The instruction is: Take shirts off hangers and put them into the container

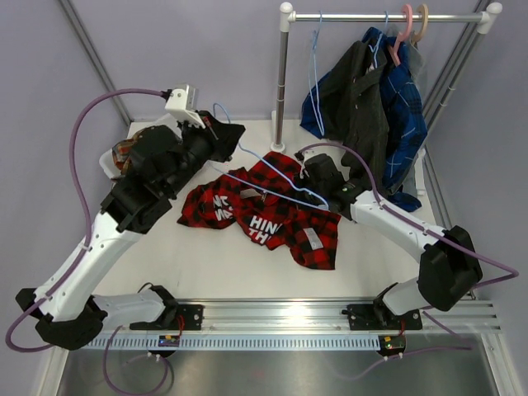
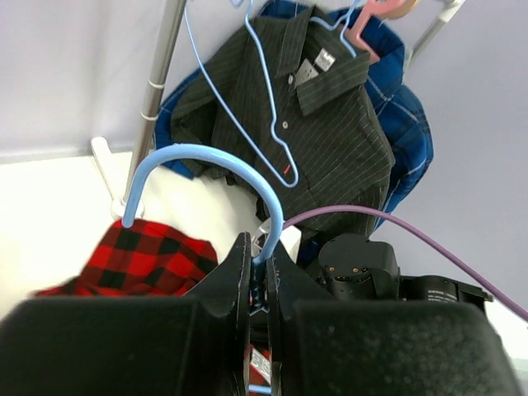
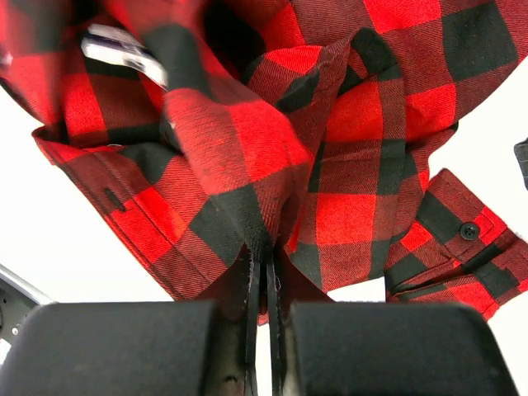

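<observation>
Far left, I can see a corner of the white container [image 1: 106, 165] at the edge of the worktop [image 1: 206, 264], mostly hidden behind my left arm, with a brown-orange shirt [image 1: 124, 151] in it. My left hand [image 2: 257, 257] is closed tight on the neck of a light-blue hanger [image 2: 198, 157], just under its hook, with the hook curving up above the fingers. From above, that hanger's wire runs rightward across the red-and-black shirt [image 1: 272, 210], which lies crumpled on the middle of the worktop with its white lettering showing. I cannot tell whether the hanger is inside the shirt or only lying over it. My right hand [image 3: 266, 266] is clamped on a fold of that shirt's fabric at its right-hand side. Further right, at the back, the rail [image 1: 355, 16] carries an empty blue hanger [image 1: 316, 62], then the dark grey shirt [image 1: 359, 99] and the blue plaid shirt [image 1: 404, 99], beneath a pink hanger [image 1: 404, 25] and a beige hanger [image 1: 422, 21].
</observation>
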Controlling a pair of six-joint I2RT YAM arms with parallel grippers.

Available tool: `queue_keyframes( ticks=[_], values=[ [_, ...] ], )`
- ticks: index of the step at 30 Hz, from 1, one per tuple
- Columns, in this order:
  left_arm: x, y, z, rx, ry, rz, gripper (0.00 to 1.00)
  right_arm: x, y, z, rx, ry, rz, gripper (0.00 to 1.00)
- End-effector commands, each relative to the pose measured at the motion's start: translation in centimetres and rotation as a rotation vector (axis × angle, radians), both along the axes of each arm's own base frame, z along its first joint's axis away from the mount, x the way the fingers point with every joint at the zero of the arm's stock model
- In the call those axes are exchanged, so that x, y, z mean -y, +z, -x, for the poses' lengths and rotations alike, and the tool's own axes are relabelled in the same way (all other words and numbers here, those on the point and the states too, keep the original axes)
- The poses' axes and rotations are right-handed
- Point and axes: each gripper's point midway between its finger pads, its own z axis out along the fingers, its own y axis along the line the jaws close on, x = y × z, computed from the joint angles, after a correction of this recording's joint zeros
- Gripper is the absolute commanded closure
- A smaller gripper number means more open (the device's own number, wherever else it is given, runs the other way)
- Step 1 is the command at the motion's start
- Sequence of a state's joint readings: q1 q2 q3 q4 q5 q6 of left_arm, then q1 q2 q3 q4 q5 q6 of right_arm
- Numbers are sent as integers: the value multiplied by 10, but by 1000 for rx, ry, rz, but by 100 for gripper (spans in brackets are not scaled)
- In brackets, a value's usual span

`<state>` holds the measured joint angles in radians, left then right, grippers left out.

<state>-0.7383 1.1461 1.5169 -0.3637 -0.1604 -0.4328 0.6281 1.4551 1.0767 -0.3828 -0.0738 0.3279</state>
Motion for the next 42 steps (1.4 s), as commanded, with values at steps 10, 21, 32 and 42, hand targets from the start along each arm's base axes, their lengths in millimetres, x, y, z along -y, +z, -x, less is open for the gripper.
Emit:
queue_keyframes(
  ticks=[10, 21, 32, 42],
  values=[
    [-40, 12, 9, 264, 76, -227, 100, 19, 49, 18, 122, 53, 13, 35],
    [-37, -34, -27, 289, 126, -538, 100, 70, 170, 63, 440, 88, -23, 16],
    [26, -37, -46, 269, -49, -483, 100, 34, 218, 91, 501, 318, -204, 17],
    [66, -33, -53, 289, -108, -464, 100, -15, 222, 72, 487, 389, -237, 21]
  ],
)
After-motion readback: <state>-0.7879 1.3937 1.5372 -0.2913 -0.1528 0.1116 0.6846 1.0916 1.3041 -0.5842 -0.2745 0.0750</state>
